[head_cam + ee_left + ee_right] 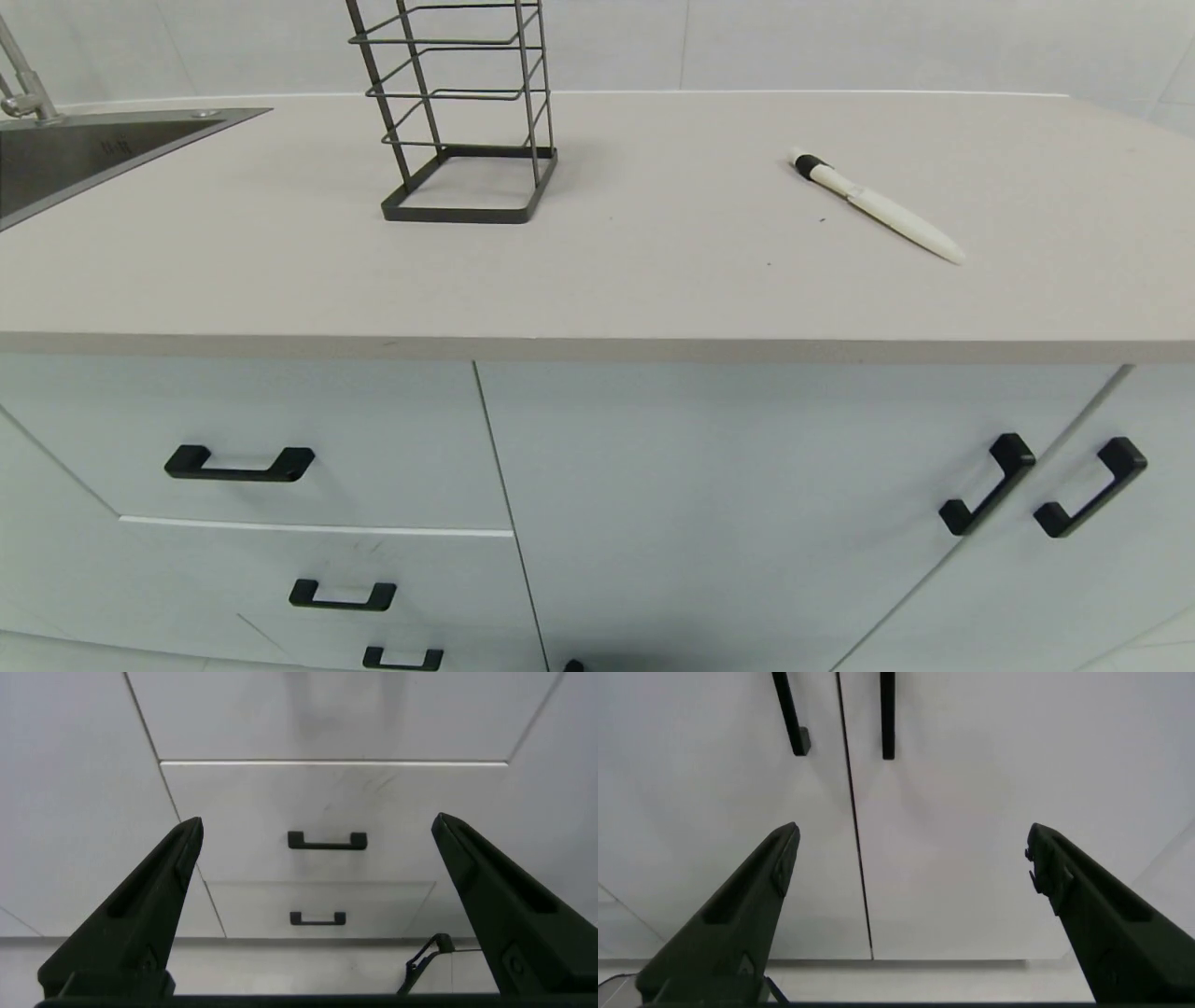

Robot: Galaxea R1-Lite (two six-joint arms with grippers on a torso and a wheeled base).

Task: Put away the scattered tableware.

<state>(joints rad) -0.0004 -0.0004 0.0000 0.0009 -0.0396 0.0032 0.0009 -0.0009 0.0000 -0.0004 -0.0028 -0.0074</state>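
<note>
Height first — left gripper and right gripper gape wide by the cabinet fronts, so I'd raise the right one over the white utensil lying on the counter, well right of the wire rack.

Bright, soft, even light lies over the tabletop. The wire rack throws a faint shadow beside its base, and the lines of the cabinet lean outward at the head view's edges.

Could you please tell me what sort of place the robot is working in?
Most likely a kitchen: a steel sink is set into the countertop, a wire rack and a white pen sit on it, and drawers with black handles run below.
</note>
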